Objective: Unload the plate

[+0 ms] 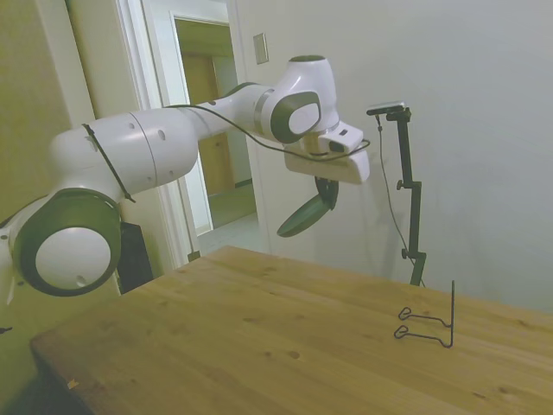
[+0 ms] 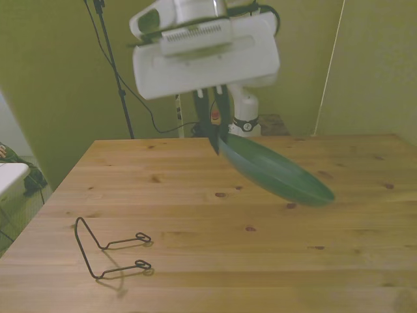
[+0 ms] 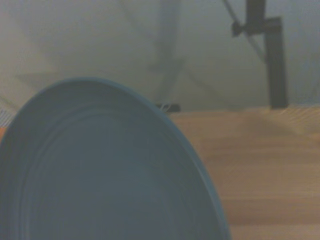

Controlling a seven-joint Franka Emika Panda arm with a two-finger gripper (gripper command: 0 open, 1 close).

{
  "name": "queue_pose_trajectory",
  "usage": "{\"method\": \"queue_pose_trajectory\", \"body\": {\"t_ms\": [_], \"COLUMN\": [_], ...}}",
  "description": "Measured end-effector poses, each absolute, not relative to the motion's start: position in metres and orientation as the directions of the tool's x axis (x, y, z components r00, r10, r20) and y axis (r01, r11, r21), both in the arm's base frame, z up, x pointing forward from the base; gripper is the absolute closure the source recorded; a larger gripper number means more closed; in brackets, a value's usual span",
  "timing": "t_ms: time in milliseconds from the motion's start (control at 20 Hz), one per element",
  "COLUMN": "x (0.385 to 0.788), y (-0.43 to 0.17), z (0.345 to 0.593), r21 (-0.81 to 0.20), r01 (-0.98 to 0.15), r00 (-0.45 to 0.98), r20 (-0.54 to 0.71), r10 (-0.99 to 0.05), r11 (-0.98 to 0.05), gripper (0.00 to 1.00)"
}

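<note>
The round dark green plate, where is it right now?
The round dark green plate hangs tilted in the air, gripped at its rim by the tool, above the wooden table and well clear of the thin black wire stand at the front view's left.

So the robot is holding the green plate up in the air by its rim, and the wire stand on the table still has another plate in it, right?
Not quite. The wire stand holds nothing; the front view shows only its bare black wire on the table. The rest is right: the tool holds the green plate by its rim, tilted, well above the wood.
</note>
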State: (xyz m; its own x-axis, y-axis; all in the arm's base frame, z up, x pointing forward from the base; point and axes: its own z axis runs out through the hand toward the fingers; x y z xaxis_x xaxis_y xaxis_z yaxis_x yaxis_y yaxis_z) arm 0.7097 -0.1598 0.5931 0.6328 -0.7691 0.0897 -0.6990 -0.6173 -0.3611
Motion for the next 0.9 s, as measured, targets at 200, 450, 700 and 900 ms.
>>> {"method": "queue_pose_trajectory", "body": {"t_ms": [200,450,700,900], "x": [0.706,0.694,0.664,0.632], "y": [-0.148,-0.164,-0.163,-0.156], "z": [0.516,0.425,0.388,0.376], "r21": [-0.293,-0.255,-0.24,-0.225], "r01": [-0.74,-0.731,-0.71,-0.703], "r00": [0.645,0.665,0.686,0.696], "r20": [-0.054,-0.058,-0.023,-0.025], "r10": [-0.763,-0.744,-0.727,-0.718], "r11": [-0.605,-0.634,-0.662,-0.674], "gripper": [1.0,1.0,0.0,0.0]}}
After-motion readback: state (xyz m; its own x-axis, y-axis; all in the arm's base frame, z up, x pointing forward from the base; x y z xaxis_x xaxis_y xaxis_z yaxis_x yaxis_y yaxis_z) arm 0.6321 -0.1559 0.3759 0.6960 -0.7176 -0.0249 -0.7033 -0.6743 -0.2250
